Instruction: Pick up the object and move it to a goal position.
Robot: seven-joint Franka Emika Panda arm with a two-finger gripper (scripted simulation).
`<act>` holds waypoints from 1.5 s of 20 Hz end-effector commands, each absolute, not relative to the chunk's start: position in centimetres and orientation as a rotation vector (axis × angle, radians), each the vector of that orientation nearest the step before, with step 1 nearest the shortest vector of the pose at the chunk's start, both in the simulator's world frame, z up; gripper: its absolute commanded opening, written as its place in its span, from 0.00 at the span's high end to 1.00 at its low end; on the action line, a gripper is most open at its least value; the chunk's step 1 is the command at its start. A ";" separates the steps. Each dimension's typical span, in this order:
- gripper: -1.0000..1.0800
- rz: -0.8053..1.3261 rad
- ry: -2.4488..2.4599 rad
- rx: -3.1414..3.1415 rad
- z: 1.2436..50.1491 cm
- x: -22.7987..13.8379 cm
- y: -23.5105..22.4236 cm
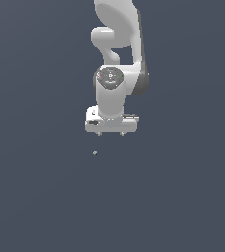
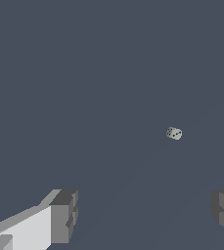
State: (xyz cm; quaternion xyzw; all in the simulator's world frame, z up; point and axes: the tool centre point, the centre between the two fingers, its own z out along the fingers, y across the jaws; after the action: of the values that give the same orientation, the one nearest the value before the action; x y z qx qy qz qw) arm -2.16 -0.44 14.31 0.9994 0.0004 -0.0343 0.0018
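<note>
the tool [image 1: 111,133] hangs with jaws spread wide, empty, above a plain dark slate surface; the object [image 1: 95,152] lies apart below it.

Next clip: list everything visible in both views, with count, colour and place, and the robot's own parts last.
object: one, pale grey-beige with dark specks, tiny and roundish; lies alone on the floor, below the pincer and toward the exterior view's left of it, apart from it; in the wrist view it shows ahead of the fingers, not between them.
floor: one, plain dark blue-grey, fills the background of both views.
arm: one, white with grey side, comes down from the top of the exterior view.
pincer: one, white, open, holding nothing.
fingers: two, grey, wide apart in the wrist view.
</note>
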 end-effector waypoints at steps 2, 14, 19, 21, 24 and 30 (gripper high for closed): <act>0.04 -0.107 0.002 3.137 14.3 -2.2 -0.4; 0.04 -0.102 0.045 3.160 15.1 -2.3 0.6; 0.04 -0.101 0.070 3.158 14.9 -2.3 0.4; 0.04 -0.100 0.094 3.157 14.8 -2.2 0.3; 0.04 -0.097 0.145 3.154 14.6 -2.1 0.0; 0.04 -0.090 0.300 3.141 13.8 -1.8 -0.7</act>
State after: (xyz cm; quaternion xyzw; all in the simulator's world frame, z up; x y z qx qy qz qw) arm -1.90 -0.51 14.05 0.9962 0.0814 -0.0291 -0.0079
